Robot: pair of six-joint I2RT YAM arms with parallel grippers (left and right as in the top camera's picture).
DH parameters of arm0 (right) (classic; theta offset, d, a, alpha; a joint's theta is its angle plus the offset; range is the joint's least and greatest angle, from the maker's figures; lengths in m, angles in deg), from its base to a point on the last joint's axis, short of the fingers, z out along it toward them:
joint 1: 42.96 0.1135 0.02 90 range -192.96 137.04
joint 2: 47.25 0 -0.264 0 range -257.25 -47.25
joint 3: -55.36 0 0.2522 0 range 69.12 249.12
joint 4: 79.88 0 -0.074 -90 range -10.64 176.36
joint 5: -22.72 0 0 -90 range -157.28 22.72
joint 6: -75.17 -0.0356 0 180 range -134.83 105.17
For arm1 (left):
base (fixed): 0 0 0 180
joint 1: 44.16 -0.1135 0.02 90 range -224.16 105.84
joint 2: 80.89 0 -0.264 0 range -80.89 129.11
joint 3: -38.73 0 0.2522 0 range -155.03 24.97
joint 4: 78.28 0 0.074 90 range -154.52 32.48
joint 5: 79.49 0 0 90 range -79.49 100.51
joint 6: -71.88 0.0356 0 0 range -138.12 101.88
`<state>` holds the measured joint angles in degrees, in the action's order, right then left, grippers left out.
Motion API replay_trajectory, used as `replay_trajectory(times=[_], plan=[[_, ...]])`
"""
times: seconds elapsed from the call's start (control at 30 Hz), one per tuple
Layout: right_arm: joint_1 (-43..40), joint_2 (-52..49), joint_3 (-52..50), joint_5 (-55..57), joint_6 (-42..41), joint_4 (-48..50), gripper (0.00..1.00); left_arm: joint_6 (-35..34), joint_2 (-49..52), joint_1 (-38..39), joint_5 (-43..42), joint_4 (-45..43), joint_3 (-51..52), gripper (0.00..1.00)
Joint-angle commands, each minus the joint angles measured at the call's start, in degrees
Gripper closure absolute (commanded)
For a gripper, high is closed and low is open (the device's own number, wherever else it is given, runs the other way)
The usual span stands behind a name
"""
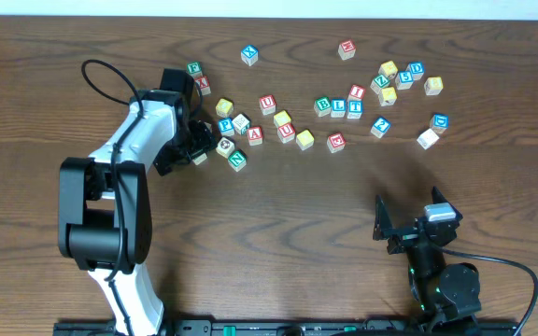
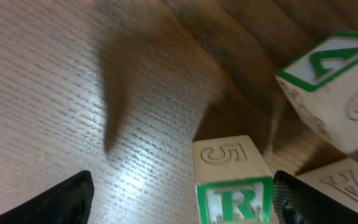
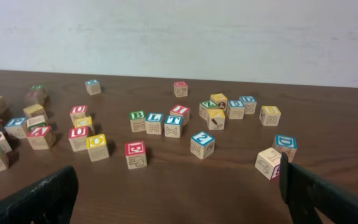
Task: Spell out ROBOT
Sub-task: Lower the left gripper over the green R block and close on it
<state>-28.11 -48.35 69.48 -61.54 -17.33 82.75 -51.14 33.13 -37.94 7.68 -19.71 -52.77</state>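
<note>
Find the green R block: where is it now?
Left wrist view, lower centre: the green R block stands between the left claw's open fingers, a green-bordered block above right.

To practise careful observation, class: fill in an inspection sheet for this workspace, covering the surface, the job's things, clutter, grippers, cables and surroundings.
Surface: dark brown wooden table, grain visible.
Job's things: wooden cube block with a green R sits between the fingers of the left gripper; green B block and blue T block stand in one short row mid-table.
Clutter: many other wooden letter blocks scattered across the far half.
Grippers: left gripper open; right gripper open, holding nothing.
Cables: black cable loops at far left; second black cable at near right.
Surroundings: plain white wall behind the table.
</note>
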Motion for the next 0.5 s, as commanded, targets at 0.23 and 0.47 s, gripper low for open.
replay_trajectory(times=[0.23,0.47], plan=[[-0.6,0.0,0.0,-0.3,0.4,-0.2,0.01,-0.3,1.6,0.0,0.7,-0.6,-0.9,0.26],[-0.6,0.0,0.0,-0.3,0.4,-0.2,0.01,-0.3,1.6,0.0,0.7,-0.8,-0.9,0.48]])
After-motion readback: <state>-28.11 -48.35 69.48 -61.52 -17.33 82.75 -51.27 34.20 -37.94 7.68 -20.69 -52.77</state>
